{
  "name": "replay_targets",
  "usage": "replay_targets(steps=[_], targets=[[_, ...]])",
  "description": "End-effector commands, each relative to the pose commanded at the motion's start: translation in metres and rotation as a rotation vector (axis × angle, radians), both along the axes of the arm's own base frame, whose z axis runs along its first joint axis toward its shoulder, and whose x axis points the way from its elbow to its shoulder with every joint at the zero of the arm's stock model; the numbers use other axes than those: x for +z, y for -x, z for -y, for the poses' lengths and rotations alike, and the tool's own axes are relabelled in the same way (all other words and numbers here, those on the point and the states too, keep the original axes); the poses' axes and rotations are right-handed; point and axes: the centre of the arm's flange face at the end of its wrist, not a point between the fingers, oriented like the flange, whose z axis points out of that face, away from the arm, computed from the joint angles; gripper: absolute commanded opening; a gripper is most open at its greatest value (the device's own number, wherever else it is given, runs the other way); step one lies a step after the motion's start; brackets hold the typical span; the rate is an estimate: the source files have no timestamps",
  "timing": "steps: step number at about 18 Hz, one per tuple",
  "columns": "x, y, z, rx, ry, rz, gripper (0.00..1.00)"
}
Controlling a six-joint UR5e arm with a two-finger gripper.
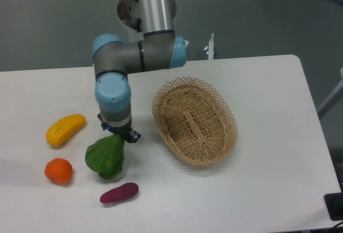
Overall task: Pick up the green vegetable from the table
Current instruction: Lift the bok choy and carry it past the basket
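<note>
Vegetables lie along the left part of the white counter [268, 190]. Farthest left is a yellow oblong vegetable [65, 129], slanting with its right end farther from the camera. Nearer than it sits a small round orange fruit [58, 171], apart from the yellow one.

Right of these two is the green vegetable [106, 156]: a broad, dark green, glossy leaf shape, wide in the middle and tapering toward its top right, where it meets the arm's tool. It has soft folds across its surface, and its lower edge is rounded. No pale stem end shows from this view. Whether it rests on the counter or hangs slightly above it cannot be told; a faint shadow lies just beside its lower right edge. Just near of it, a small purple sweet potato [119, 193] lies on the counter, close to the leaf's lower edge but apart from it.

The gripper [122, 135] points down at the top right tip of the green vegetable, below the arm's grey and light-blue wrist. Its dark jaws are mostly hidden by the wrist and the leaf, so I cannot tell whether they clasp it.

Farther right stands an oval wicker basket [195, 120], tipped a little toward the camera, well apart from the green vegetable.
</note>
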Motion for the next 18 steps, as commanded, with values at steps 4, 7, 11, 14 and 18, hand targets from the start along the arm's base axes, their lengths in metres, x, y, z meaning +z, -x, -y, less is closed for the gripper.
replay_targets(steps=[4, 7, 11, 14, 18], targets=[[0.036, 0.042, 0.006, 0.031, -0.045, -0.040, 0.24], [0.059, 0.077, 0.011, 0.077, -0.082, -0.076, 0.24], [0.078, 0.120, 0.025, 0.065, -0.111, -0.115, 0.24], [0.090, 0.159, 0.040, 0.085, -0.125, -0.144, 0.24], [0.093, 0.222, 0.087, 0.074, -0.113, -0.175, 0.25]])
